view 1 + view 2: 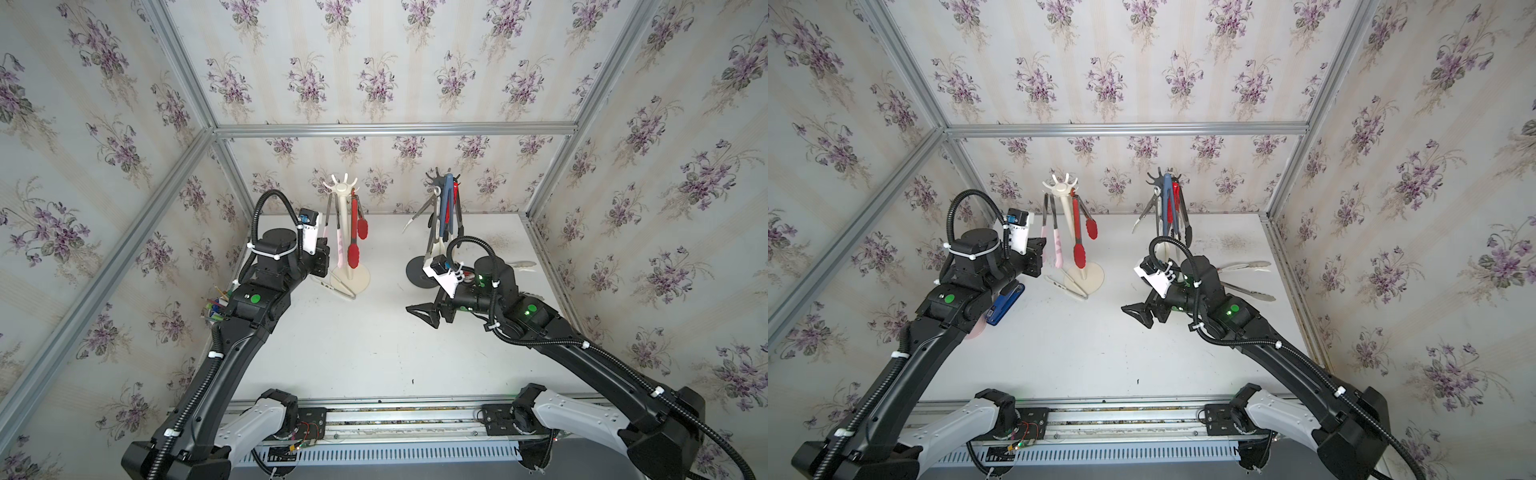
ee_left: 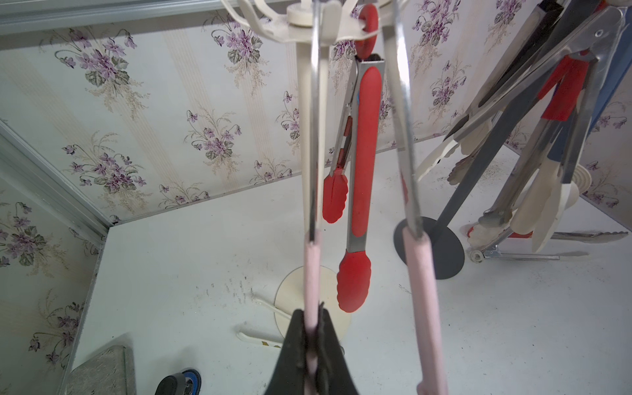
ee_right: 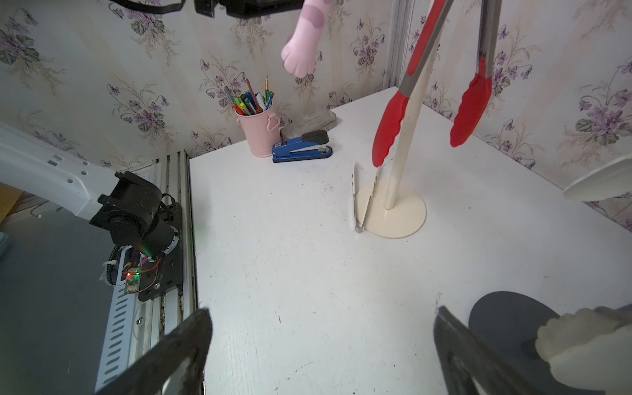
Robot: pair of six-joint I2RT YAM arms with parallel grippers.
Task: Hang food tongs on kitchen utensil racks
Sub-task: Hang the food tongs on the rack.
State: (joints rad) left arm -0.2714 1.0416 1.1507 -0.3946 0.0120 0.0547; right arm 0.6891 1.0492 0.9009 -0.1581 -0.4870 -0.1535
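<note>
The cream-white utensil rack [image 1: 344, 232] stands at the back left with red tongs [image 1: 354, 232] and pink-tipped tongs [image 1: 340, 245] hanging from its hooks. My left gripper [image 2: 312, 313] is shut on one pink arm [image 2: 311, 273] of those tongs; the other pink arm [image 2: 424, 290] hangs free beside it. The dark grey rack [image 1: 438, 187] at the back right carries several tongs, among them a blue pair [image 1: 446, 203]. My right gripper [image 1: 422, 316] hovers open and empty over the table in front of that rack's base [image 3: 506, 318].
Small white-tipped tongs [image 1: 338, 289] lie against the cream base [image 3: 393, 212]. More steel tongs [image 1: 1246, 266] lie on the table behind my right arm. A pink pen cup [image 3: 258, 133], blue stapler [image 3: 302, 147] and grey block [image 3: 314, 119] sit by the left wall.
</note>
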